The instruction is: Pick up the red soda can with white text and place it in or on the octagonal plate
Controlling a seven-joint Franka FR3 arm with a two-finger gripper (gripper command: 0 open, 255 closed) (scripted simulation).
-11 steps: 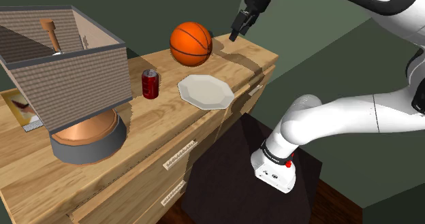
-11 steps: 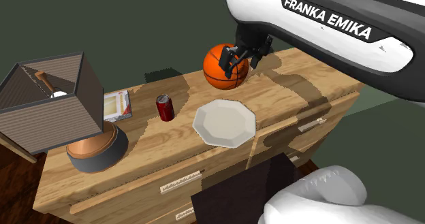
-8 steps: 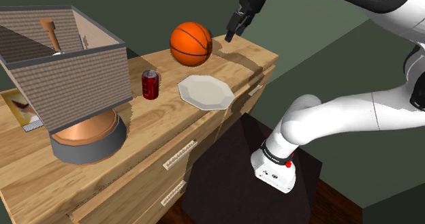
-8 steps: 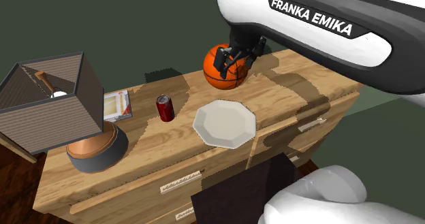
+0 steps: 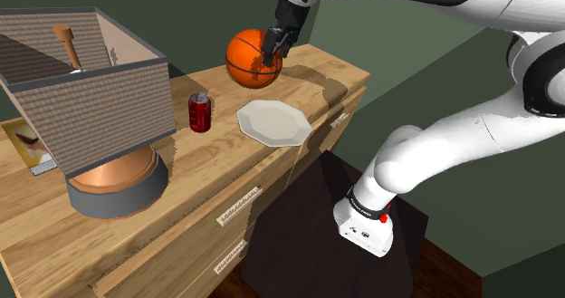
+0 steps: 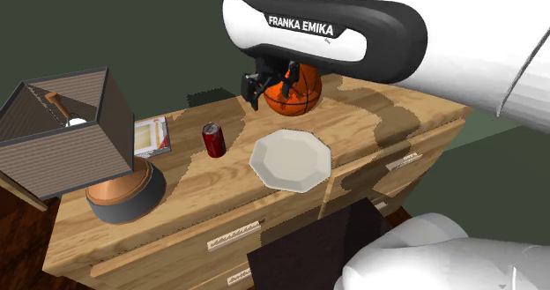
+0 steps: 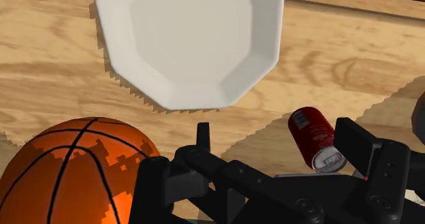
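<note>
red can (image 5: 199, 112) stood untouched. gripper (image 5: 274, 48), fingers apart, had swung over the basketball (image 5: 243, 61), can now at its eight o'clock; approach under way.

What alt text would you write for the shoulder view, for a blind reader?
A white robot arm reaches over a wooden dresser, its open black gripper poised by an orange basketball. A red soda can stands beside a white octagonal plate, a large lamp farther left.
</note>
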